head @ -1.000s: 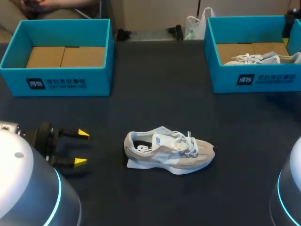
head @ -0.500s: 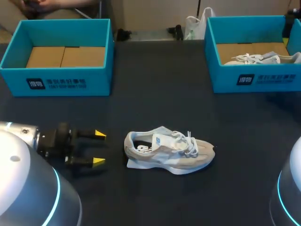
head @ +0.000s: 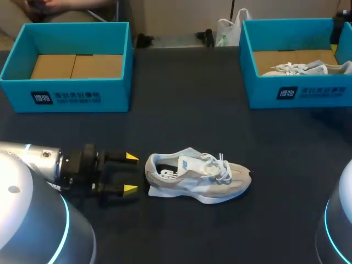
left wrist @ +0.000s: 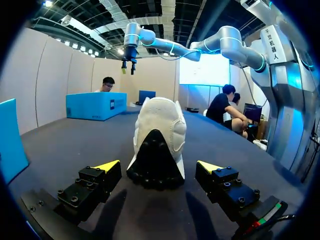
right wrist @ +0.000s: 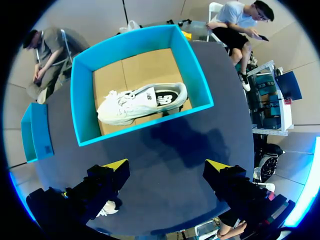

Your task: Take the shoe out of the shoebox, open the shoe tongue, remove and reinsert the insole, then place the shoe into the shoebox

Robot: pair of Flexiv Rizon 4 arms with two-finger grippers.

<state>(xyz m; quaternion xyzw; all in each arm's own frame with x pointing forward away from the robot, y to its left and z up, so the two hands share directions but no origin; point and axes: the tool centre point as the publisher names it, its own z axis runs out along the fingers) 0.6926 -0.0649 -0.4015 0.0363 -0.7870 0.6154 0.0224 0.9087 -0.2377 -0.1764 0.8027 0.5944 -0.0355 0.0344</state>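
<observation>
Left claw [head: 131, 173] lies low over the near part of the dark counter [head: 181, 110], on the left arm [head: 38, 162] coming in from the near left, fingers spread wide and holding nothing. Left wrist view: the left claw [left wrist: 159, 166] points straight at the sneaker's heel, which sits just ahead of the two yellow tips and in the gap's line, not touched by either finger. The sneaker [head: 198, 179] is out on the counter near the middle, pale grey-white, upright on its sole, heel toward the left claw, toe pointing right, laces loose; in the left wrist view the sneaker [left wrist: 159, 125] shows its white heel and dark sole end. Right claw [right wrist: 167, 164] hangs high above the counter, fingers wide apart, nothing between them. Farther back, the left shoebox [head: 66, 99] stands at the far left, teal, only its cardboard bottom showing. The right shoebox [head: 297, 93] stands at the far right, ahead of the right claw in its wrist view [right wrist: 145, 125], with a second white sneaker [right wrist: 142, 102] lying inside.
</observation>
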